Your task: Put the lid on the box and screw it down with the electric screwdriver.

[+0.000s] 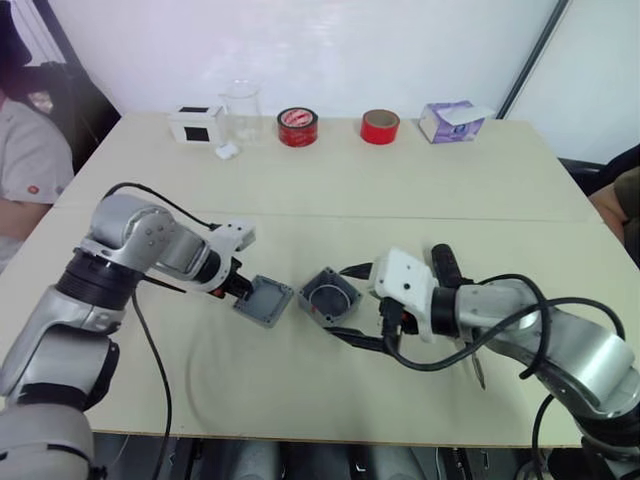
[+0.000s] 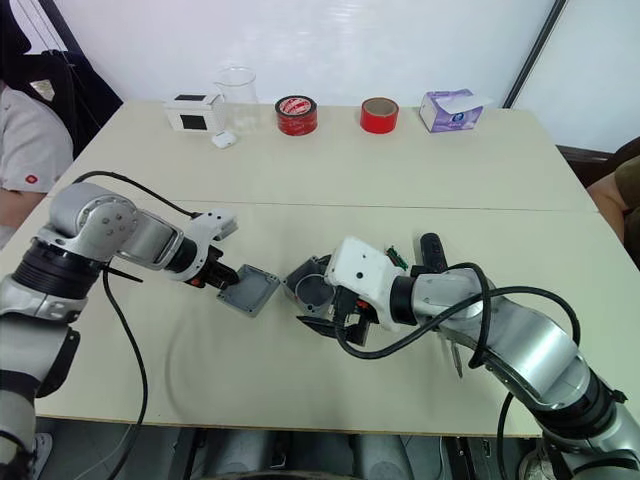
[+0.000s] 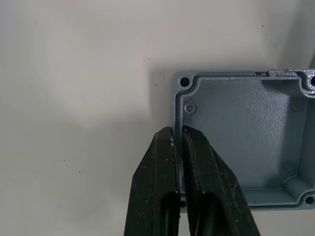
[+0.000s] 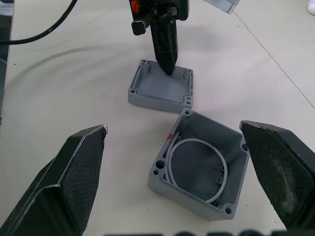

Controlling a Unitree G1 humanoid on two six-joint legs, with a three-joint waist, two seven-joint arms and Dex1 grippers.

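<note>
The grey lid lies hollow side up on the table, just left of the box. My left gripper is shut on the lid's wall, with one finger inside the rim and one outside. The box stands open side up with a white loop and a red mark inside. My right gripper is wide open, its fingers either side of the box and apart from it. The black electric screwdriver lies on the table behind my right forearm, which partly covers it.
Along the table's far edge stand a white box with a black front, a clear beaker, two red tape rolls and a purple tissue box. A person sits at the left.
</note>
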